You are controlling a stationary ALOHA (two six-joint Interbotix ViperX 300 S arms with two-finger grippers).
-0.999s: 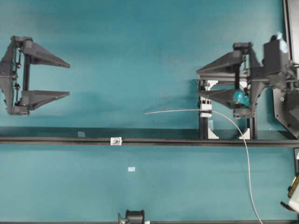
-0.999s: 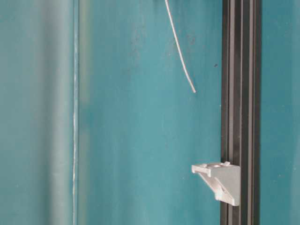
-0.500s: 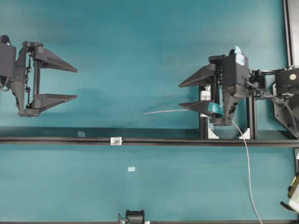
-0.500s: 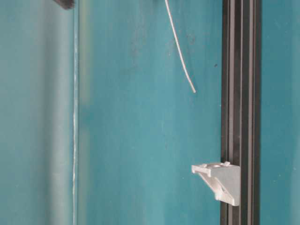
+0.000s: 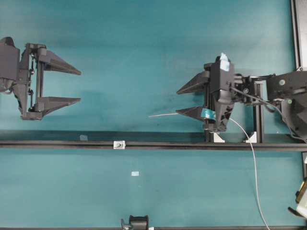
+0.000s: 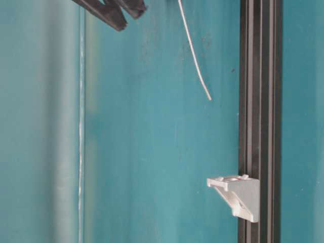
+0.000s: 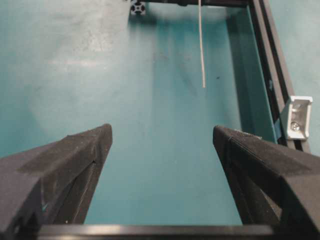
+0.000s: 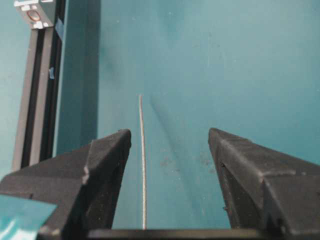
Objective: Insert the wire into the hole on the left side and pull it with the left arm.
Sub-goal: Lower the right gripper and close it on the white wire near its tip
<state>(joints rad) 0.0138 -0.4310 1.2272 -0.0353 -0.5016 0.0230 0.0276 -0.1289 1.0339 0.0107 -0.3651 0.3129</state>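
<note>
Overhead: left tool (image 5: 74, 86) wide, empty, partly cut off at the frame edge; right tool (image 5: 181, 101) wide, straddling the wire (image 5: 163, 115); its white label unreadable. The block (image 5: 119, 144) sits on the rail (image 5: 57, 143); the hole is indiscernible. Table-level: wire tip free.

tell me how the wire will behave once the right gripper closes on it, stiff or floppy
Probably springy rather than limp: the wire sticks out nearly straight past the open right gripper, yet curves loosely behind it. Being hair-thin beside the fingers, it may slip or twist in the grip. The free tip could sag or wobble, making the hole hard to hit.
</note>
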